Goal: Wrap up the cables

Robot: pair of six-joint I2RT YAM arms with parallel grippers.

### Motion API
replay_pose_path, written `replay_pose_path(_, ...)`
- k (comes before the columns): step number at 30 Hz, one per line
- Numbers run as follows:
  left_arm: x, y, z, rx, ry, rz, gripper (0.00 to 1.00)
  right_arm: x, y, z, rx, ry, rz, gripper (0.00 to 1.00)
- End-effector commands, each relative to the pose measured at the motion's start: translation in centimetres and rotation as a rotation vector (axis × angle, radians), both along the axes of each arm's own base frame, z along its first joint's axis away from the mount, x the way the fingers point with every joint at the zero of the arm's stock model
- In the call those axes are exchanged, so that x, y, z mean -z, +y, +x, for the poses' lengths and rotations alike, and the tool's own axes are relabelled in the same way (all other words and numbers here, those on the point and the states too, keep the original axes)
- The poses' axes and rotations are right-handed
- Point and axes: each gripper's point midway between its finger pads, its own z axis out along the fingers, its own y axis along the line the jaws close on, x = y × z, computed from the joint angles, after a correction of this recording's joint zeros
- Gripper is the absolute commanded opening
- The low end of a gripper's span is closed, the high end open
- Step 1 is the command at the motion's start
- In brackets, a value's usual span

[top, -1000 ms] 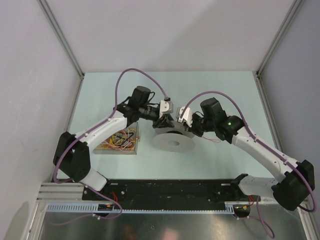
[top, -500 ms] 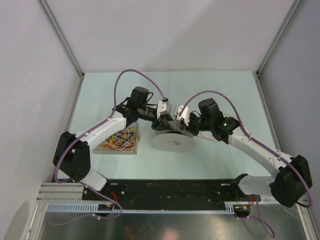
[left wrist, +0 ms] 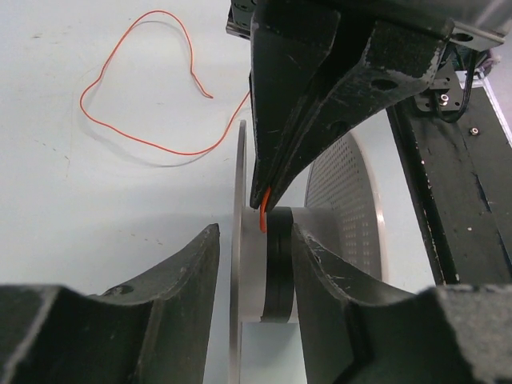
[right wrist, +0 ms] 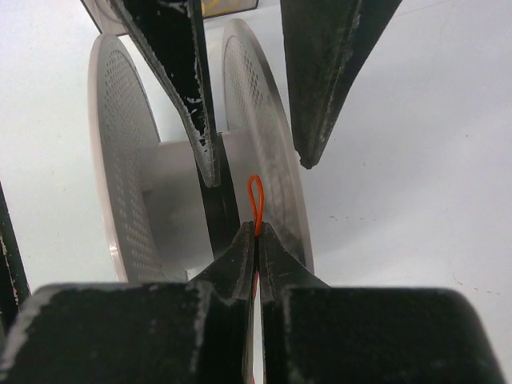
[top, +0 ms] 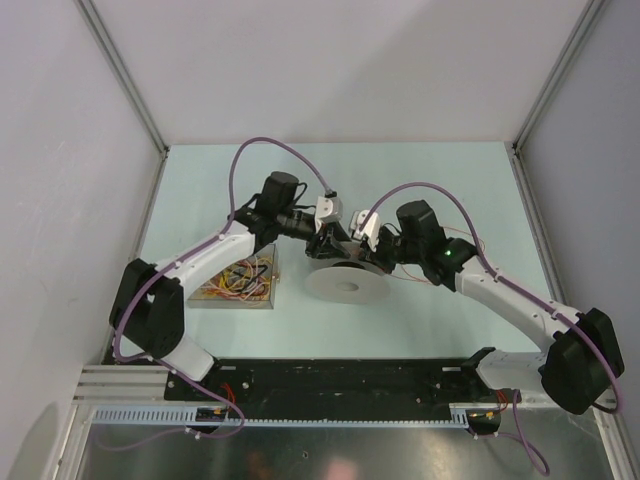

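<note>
A white round perforated plastic spool (top: 347,283) sits near the middle of the pale blue-green tabletop (top: 440,180), and both pincers meet at its far side. The right pincer (right wrist: 256,232) is clamped tight on a thin orange cable (left wrist: 263,212). A tiny loop of it pokes out just past the closed fingertips, in the gap between the spool's two flanges and right against the hub. The rest of this cable trails away loose in a wide curl on the bare tabletop beyond the spool.

The left pincer (left wrist: 254,232) stands parted and grips nothing. One finger is outside a flange and the other between the flanges, beside the hub. Its tips are just short of the right pincer's tips and the pinched cable end.

Toward the left edge, under the left arm, a tangle of thin yellow, orange and red cables (top: 240,278) lies in a shallow flat tray (top: 240,304) – well apart from both pincers.
</note>
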Motion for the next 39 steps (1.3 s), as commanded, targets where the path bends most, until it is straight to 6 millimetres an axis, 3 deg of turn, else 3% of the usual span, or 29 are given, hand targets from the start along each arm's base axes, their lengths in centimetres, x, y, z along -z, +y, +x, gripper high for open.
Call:
replay_pose_path(1,-0.9,-0.7,0.1,0.015,-0.011,-0.038,0.46,-1.4,0.5,0.9,0.025,-0.024,0.066,0.00)
replay_pose_path(9,-0.5,-1.2,0.0,0.018,-0.002,-0.033,0.44,-1.6,0.4,1.5,0.051,-0.018,0.092,0.00)
replay_pose_path(25,0.1,-1.5,0.0,0.011,0.016,-0.022,0.41,-0.9,0.8,0.4,0.003,0.009,0.084,0.00)
replay_pose_path(39,1.1,-1.4,0.2,-0.017,0.023,-0.001,0.33,-0.8,1.1,0.9,0.024,0.013,0.095,0.00)
